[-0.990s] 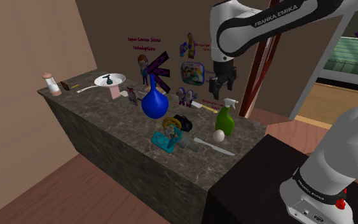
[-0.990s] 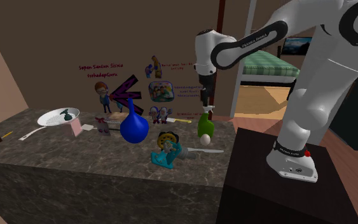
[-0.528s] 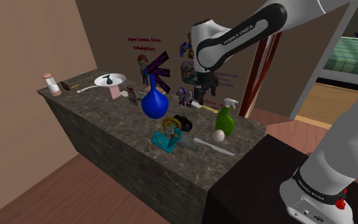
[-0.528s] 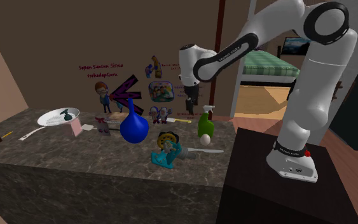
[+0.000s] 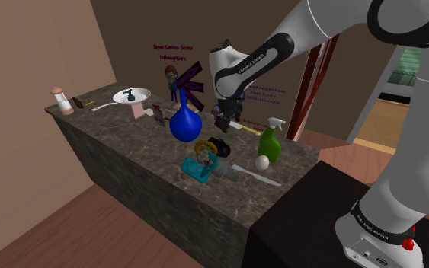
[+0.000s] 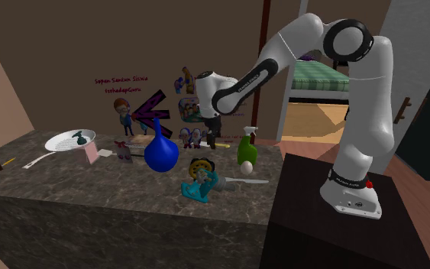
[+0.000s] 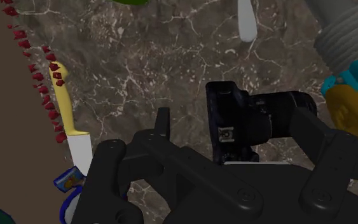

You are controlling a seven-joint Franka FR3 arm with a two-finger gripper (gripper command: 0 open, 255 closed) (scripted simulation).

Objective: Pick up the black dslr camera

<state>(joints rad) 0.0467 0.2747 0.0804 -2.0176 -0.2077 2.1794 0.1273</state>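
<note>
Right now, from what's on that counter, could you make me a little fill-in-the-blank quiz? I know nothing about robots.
1. The gripper hangs over the black camera with its fingers ____.
2. The round-bellied vase is ____ in colour.
3. The white egg lies beside the ____ spray bottle.
4. The knife by the wall has a ____ handle.

Missing words: open; blue; green; yellow.
</note>
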